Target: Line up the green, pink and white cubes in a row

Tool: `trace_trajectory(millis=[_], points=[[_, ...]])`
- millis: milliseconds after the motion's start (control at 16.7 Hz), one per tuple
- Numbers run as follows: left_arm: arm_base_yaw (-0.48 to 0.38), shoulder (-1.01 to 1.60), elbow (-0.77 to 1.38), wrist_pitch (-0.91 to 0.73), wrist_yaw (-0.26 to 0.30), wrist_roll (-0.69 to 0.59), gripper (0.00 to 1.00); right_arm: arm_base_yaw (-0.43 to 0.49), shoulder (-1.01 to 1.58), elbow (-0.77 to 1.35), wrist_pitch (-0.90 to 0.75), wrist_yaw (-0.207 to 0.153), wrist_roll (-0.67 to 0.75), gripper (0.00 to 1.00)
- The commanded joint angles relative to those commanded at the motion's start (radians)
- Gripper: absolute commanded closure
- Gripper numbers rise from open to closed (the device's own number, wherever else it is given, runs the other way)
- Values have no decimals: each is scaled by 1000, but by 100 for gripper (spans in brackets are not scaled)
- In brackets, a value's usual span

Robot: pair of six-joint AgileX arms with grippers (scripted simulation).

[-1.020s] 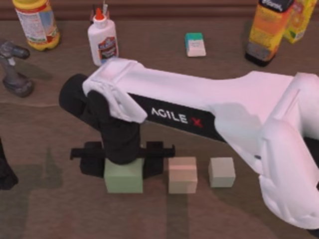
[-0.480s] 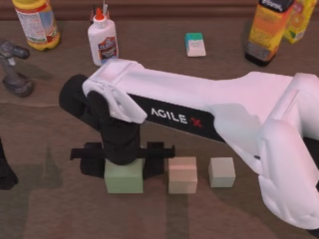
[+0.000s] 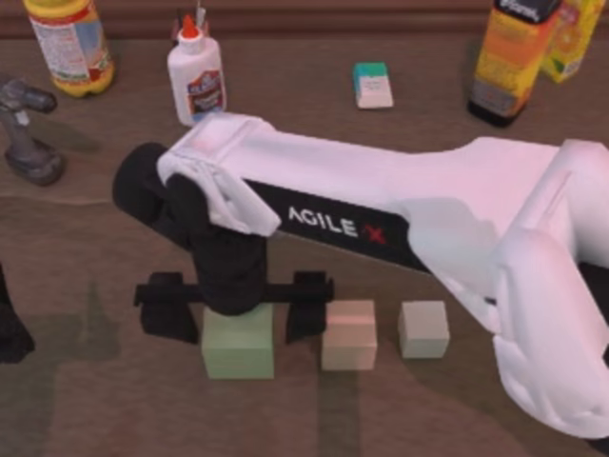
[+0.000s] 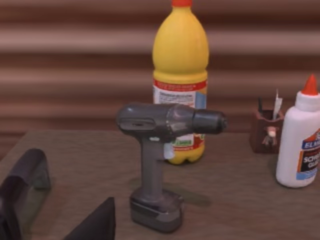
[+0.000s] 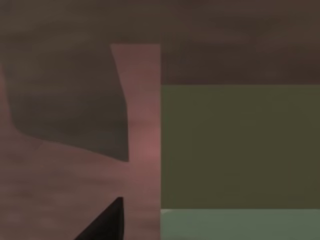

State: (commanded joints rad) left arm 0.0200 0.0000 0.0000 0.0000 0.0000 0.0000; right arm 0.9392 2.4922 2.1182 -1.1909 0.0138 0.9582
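The green cube [image 3: 238, 343] is seen directly beneath the right gripper [image 3: 235, 305], between its two black fingers, which are spread wider than the cube with a gap showing on each side; nothing is held. Just beside the gripper's finger on the top view's right, the pink cube [image 3: 349, 335] is set, and beyond it, a little apart, the white cube [image 3: 423, 329]; the three are laid in one row across the table [image 3: 114, 400]. In the right wrist view the green cube [image 5: 240, 150] fills much of the picture, with the bare tabletop seen close against its edge and a dark fingertip [image 5: 102, 222] at the border.

The right arm [image 3: 381, 209] is stretched across the table from the right side. Farther from the gripper, toward the table's far edge, a glue bottle [image 3: 196, 76], a yellow bottle [image 3: 68, 43], a small white block with a teal top [image 3: 372, 85] and an orange bottle [image 3: 512, 57] are stood. A grey drill [image 3: 24, 133] is placed well to the gripper's left.

The left gripper [image 4: 55, 210] is parked at the table's left edge; its fingers are parted, and nothing is held between them. In its wrist view the drill [image 4: 160, 160] is shown upright before the yellow bottle [image 4: 180, 75], with the glue bottle [image 4: 300, 140] off to one side.
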Motion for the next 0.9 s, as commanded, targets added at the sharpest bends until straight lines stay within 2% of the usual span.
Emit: trace_trajectory(millis=[360, 720, 900], points=[[0, 0, 0, 0, 0, 0, 0, 1, 2, 17, -17, 0, 1, 0], [0, 0, 0, 0, 0, 0, 0, 9, 3, 237, -238, -1, 1, 0], [0, 0, 0, 0, 0, 0, 0, 9, -1, 276, -277, 0, 0, 0]])
